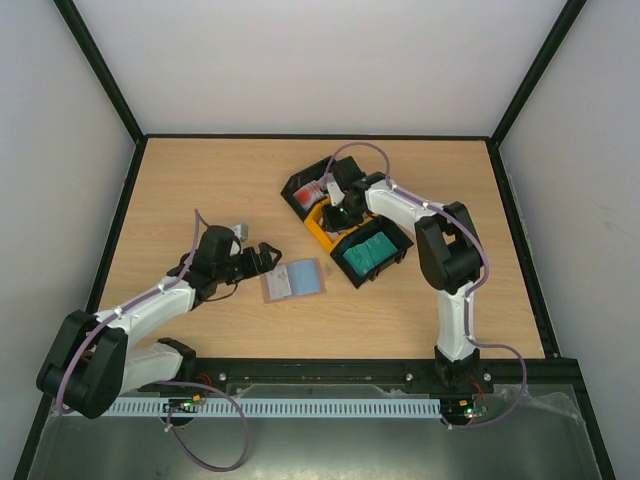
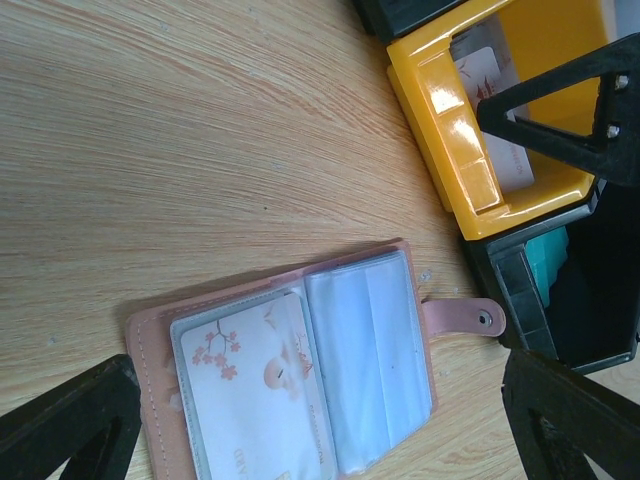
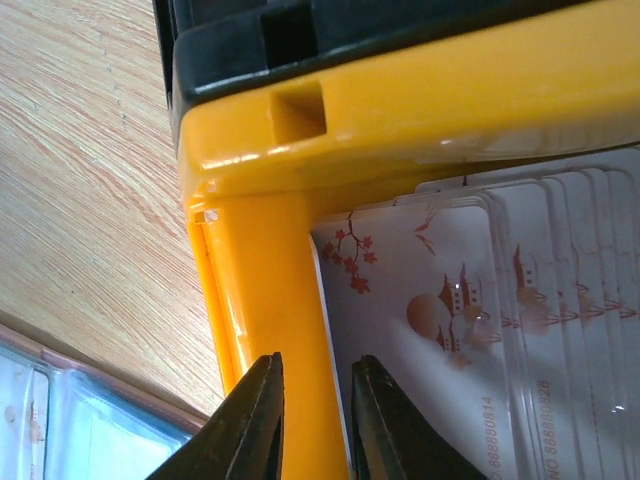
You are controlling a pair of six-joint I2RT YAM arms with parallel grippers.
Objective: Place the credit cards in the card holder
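The card holder lies open on the table, pink-brown outside with clear blue-grey pockets. One white credit card with red marks sits in its left pocket. My left gripper hovers just left of it, open, its fingers wide apart short of the holder. My right gripper is down in the orange tray. Its jaws stand a narrow gap apart over the tray wall and the left edge of the top card in a fanned stack of credit cards.
Three trays stand in a diagonal row: a black one with red-and-white cards, the orange one, and a black one with teal cards. The holder's snap strap points at the trays. Dark frame posts edge the table.
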